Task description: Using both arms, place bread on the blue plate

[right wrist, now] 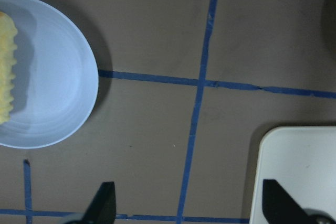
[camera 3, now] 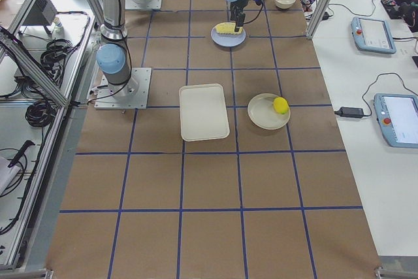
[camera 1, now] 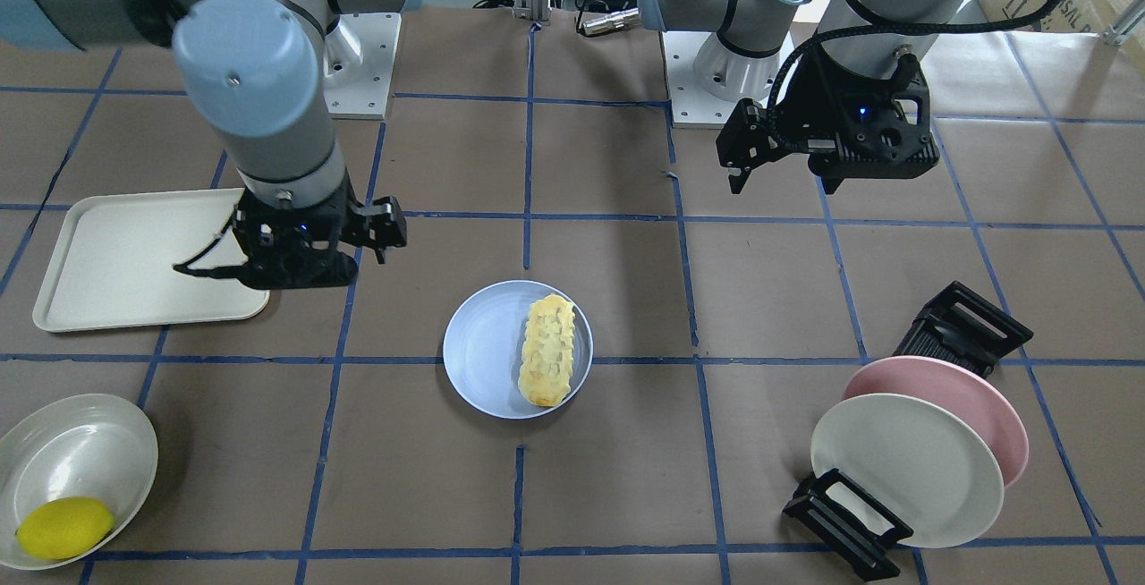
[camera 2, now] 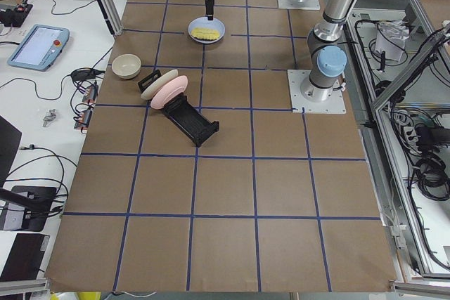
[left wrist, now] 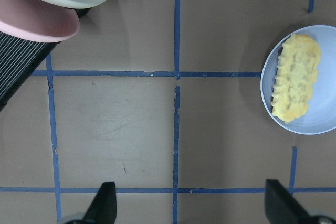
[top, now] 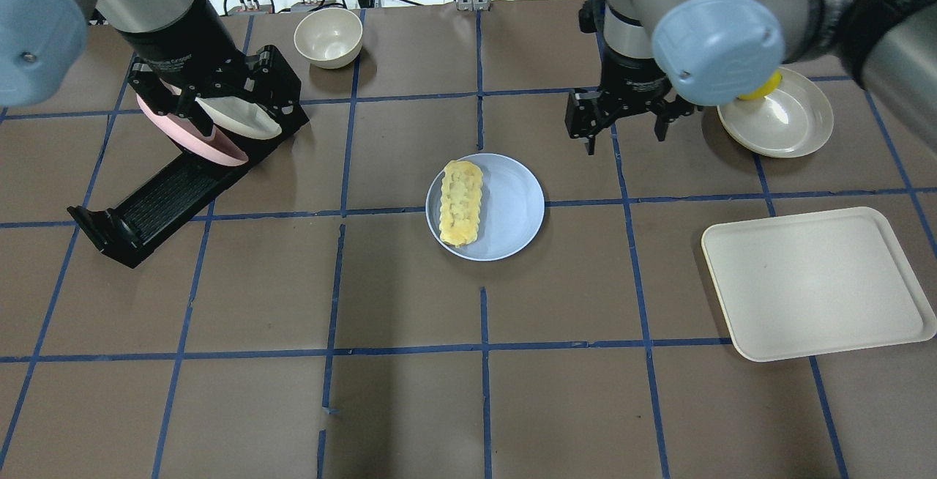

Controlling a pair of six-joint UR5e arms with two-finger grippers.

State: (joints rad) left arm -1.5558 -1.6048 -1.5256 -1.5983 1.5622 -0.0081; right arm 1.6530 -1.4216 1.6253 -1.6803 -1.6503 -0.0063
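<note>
The bread (camera 1: 547,348) is a pale-yellow bumpy loaf. It lies flat on the blue plate (camera 1: 483,343) at the table's middle, toward the plate's edge on my left. Both also show in the overhead view: bread (top: 461,203), plate (top: 516,208). My left gripper (camera 1: 827,151) hangs open and empty above the table, over the dish rack side (top: 216,91). Its wrist view shows the spread fingertips (left wrist: 105,205) and the bread (left wrist: 294,77) off to one side. My right gripper (top: 622,124) is open and empty, raised beside the plate; its fingertips (right wrist: 105,205) are spread.
A cream tray (top: 812,281) lies on my right. A cream dish (top: 787,124) with a lemon (camera 1: 63,527) sits beyond it. A black rack (top: 161,193) with a pink plate (camera 1: 975,393) and a cream plate (camera 1: 903,469) stands on my left. A small bowl (top: 328,36) sits at the far edge.
</note>
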